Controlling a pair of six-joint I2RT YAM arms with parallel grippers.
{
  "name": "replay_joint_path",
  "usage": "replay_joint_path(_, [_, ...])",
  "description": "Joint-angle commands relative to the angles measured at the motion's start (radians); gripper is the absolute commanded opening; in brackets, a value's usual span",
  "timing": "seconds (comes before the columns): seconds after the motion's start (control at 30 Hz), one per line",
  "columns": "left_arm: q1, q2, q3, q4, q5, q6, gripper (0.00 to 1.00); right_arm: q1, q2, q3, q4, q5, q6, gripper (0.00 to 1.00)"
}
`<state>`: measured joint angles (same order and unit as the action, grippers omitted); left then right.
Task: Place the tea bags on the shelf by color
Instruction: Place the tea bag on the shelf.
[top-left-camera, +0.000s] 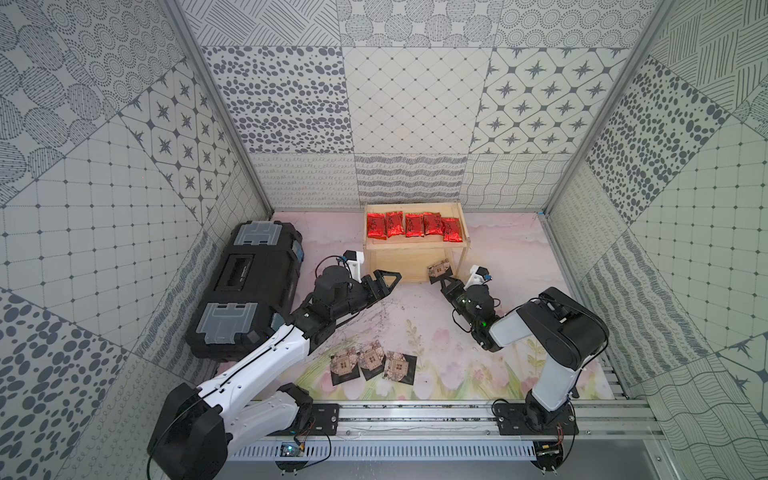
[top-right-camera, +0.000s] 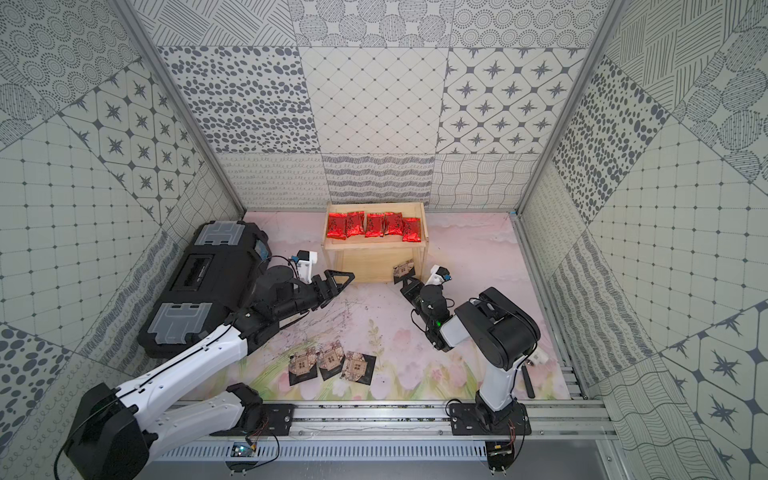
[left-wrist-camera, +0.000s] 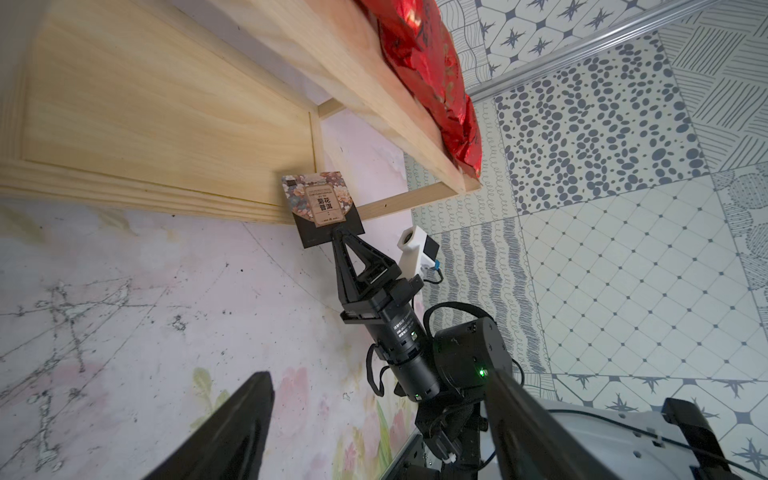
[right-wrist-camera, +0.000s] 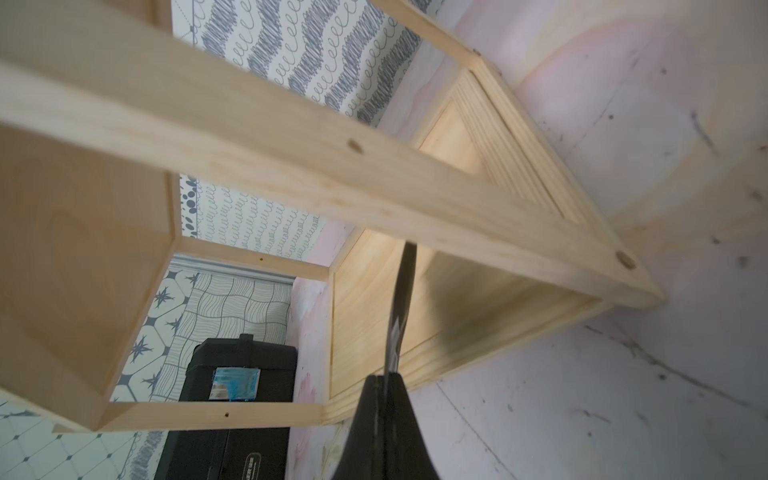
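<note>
Five shiny red foil sachets line the top tier of the pale wooden two-tier shelf; three flat black floral-print square sachets remain on the tabletop. Left gripper fingers spread wide, empty; right gripper fingers clamp a fourth black sachet at the lower tier's right front corner.

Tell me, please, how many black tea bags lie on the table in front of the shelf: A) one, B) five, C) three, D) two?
C: three black sachets lie side by side on the table, while a fourth black sachet is pinched in the right gripper at the shelf.
</note>
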<state>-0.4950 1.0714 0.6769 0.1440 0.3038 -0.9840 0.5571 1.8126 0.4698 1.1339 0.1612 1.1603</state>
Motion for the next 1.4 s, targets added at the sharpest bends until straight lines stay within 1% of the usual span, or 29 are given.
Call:
replay_joint_path(0.0, [0.022,-0.016,0.006,-0.116,0.049,0.102,0.84,-0.010,0.045,0.045,0.115,0.053,-0.051,0.00])
replay_joint_path(0.17, [0.048,-0.036,-0.006,-0.126,0.072,0.112,0.84,-0.032,0.105,0.065,0.131,0.046,-0.062,0.00])
replay_joint_path(0.27, [0.051,-0.055,-0.010,-0.135,0.069,0.122,0.84,-0.044,0.130,0.107,0.132,0.028,-0.062,0.00])
replay_joint_path(0.53, [0.055,-0.079,-0.021,-0.147,0.066,0.134,0.84,-0.097,0.125,0.116,0.105,-0.033,-0.063,0.00])
replay_joint_path(0.77, [0.055,-0.081,-0.032,-0.142,0.066,0.126,0.84,-0.154,0.145,0.126,0.112,-0.117,-0.050,0.00])
replay_joint_path(1.0, [0.054,-0.078,-0.043,-0.129,0.066,0.118,0.84,-0.225,0.183,0.176,0.108,-0.236,-0.033,0.00])
replay_joint_path(1.13, [0.055,-0.079,-0.046,-0.132,0.060,0.124,0.84,-0.230,0.207,0.211,0.072,-0.269,-0.031,0.00])
replay_joint_path(1.37, [0.056,-0.090,-0.037,-0.163,0.051,0.161,0.85,-0.233,0.249,0.223,0.065,-0.278,-0.013,0.00])
